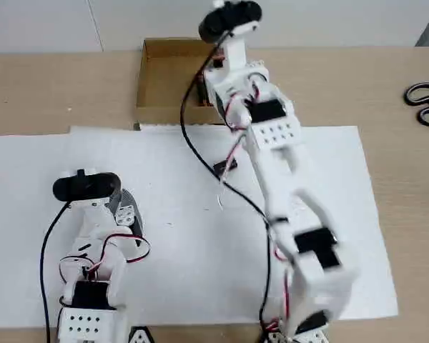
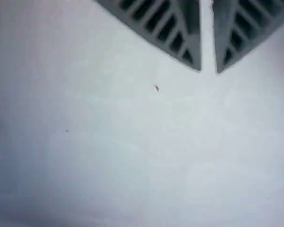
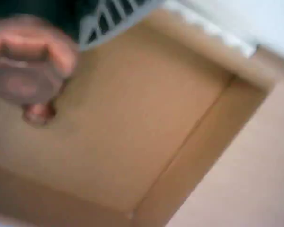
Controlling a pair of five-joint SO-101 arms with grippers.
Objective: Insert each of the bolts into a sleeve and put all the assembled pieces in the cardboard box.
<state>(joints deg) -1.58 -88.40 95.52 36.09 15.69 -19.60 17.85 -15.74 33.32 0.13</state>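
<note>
My right gripper (image 3: 52, 40) hangs over the inside of the cardboard box (image 3: 203, 142), shut on a blurred pinkish-orange piece with a grey sleeve (image 3: 28, 80); a ribbed grey finger (image 3: 109, 19) shows beside the piece. From above, the right arm (image 1: 272, 136) stretches across the paper to the cardboard box (image 1: 164, 71) at the back. My left gripper (image 2: 208, 70) is shut with nothing in it, just above bare white paper. In the high view the left gripper (image 1: 129, 214) sits at the front left.
A large white paper sheet (image 1: 179, 236) covers the middle of the wooden table. Black cables trail from both arms across it, with a small dark part (image 1: 225, 166) on the paper beside one. Scissors (image 1: 425, 100) lie at the far right edge.
</note>
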